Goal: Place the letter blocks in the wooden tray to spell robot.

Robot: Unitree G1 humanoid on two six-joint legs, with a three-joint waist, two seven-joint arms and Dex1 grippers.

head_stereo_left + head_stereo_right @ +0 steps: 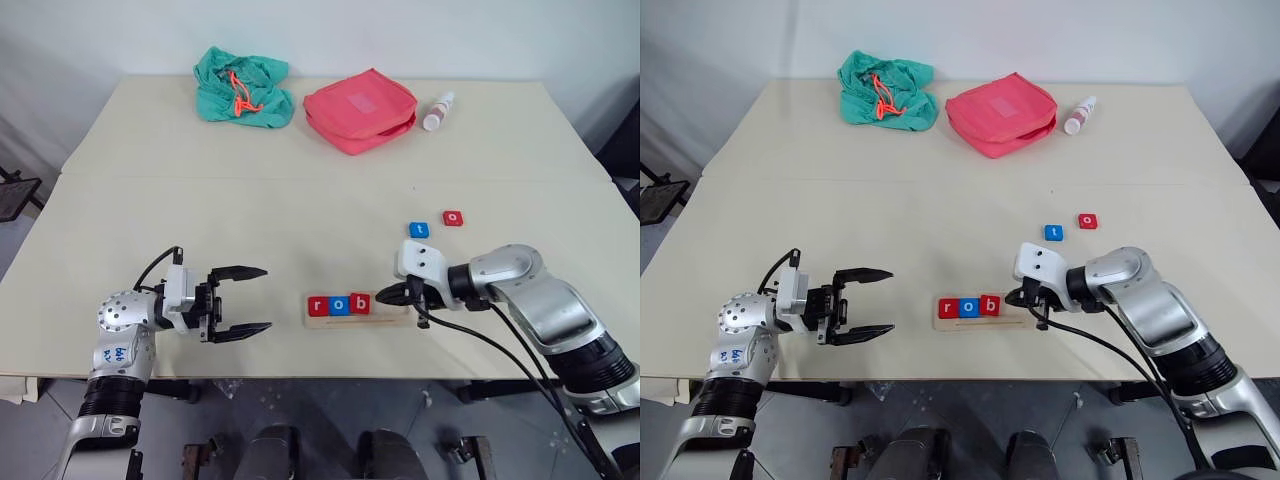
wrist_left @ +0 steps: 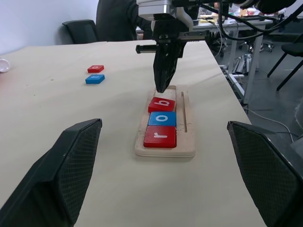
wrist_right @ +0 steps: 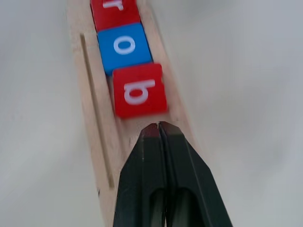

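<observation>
tray: wooden tray [image 1: 358, 318] at table's near edge holds r, o, b | b block [image 3: 139, 90] sits skewed | right gripper [image 2: 162, 87] pressed together, tip just right of b | left gripper [image 1: 243, 300] spread, idle | advice: nudge b gently square against blue o | loose: t block [image 1: 418, 229], o block [image 1: 453, 217] well behind tray

Wooden tray [image 2: 187, 124]: pale, matt, unfinished wood. Letter blocks [image 2: 161, 118]: smooth, slightly glossy. Desk [image 1: 300, 210]: smooth, matt beige.
</observation>
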